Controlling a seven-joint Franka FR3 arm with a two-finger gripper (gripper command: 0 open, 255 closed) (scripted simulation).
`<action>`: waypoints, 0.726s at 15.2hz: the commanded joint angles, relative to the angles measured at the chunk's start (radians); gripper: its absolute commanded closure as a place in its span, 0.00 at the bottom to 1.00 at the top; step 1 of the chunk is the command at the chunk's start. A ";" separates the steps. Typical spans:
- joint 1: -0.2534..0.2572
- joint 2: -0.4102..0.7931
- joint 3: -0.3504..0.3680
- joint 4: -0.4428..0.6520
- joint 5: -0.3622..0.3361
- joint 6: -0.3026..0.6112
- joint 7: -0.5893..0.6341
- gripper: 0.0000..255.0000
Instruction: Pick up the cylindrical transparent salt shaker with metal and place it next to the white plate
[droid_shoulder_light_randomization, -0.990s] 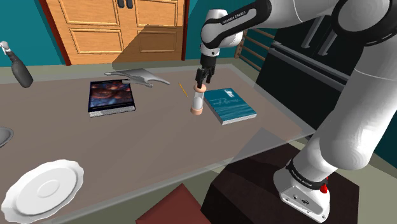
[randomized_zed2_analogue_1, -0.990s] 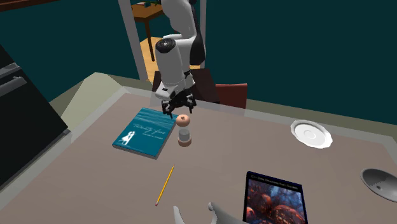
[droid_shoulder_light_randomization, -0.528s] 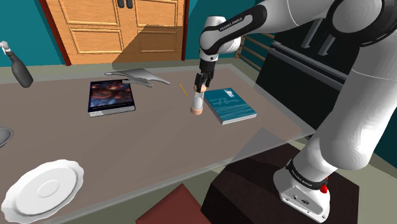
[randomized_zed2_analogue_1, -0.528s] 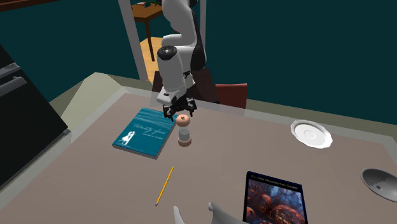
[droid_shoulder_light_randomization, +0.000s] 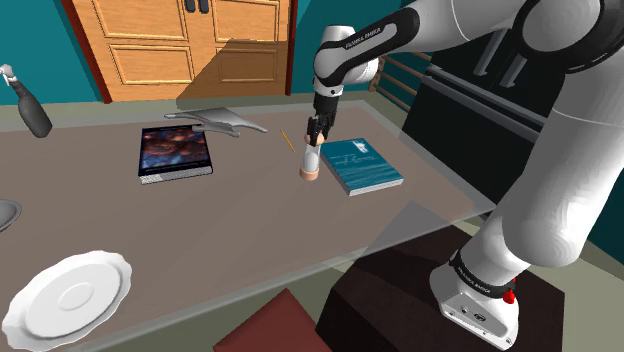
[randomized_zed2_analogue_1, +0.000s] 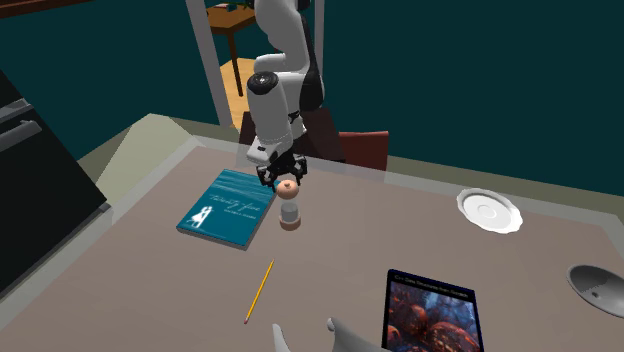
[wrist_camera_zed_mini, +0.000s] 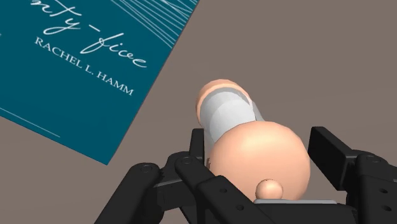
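The salt shaker (droid_shoulder_light_randomization: 311, 160) stands upright on the brown table, a clear cylinder with a peach-coloured cap and base, beside a teal book (droid_shoulder_light_randomization: 362, 165). My gripper (droid_shoulder_light_randomization: 315, 132) comes down on it from above. In the wrist view the black fingers (wrist_camera_zed_mini: 198, 143) stand either side of the round cap (wrist_camera_zed_mini: 257, 159) with a gap at the right, so the gripper (wrist_camera_zed_mini: 261, 140) is not yet shut on it. The second exterior view has the gripper (randomized_zed2_analogue_1: 287, 180) on top of the shaker (randomized_zed2_analogue_1: 289, 208). The white plate (droid_shoulder_light_randomization: 68, 292) lies far off at the table's near corner, on the shoulder view's lower left, and shows as a white plate (randomized_zed2_analogue_1: 489, 211) at the second exterior view's right.
The teal book (randomized_zed2_analogue_1: 228, 206) lies right beside the shaker. A pencil (randomized_zed2_analogue_1: 259, 291), a dark picture book (droid_shoulder_light_randomization: 175, 150), a grey flat object (droid_shoulder_light_randomization: 225, 120) and a dark bottle (droid_shoulder_light_randomization: 30, 108) also sit on the table. A grey bowl (randomized_zed2_analogue_1: 598, 285) is at one edge.
The gripper came down over the shaker's cap, but its fingers have not yet closed onto the cap. The shaker has not moved.
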 joint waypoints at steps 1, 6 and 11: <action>0.000 0.000 0.000 0.000 0.000 0.000 0.000 1.00; 0.000 0.000 0.000 0.000 0.000 0.000 0.000 1.00; 0.001 -0.033 -0.002 0.027 -0.009 -0.059 0.009 1.00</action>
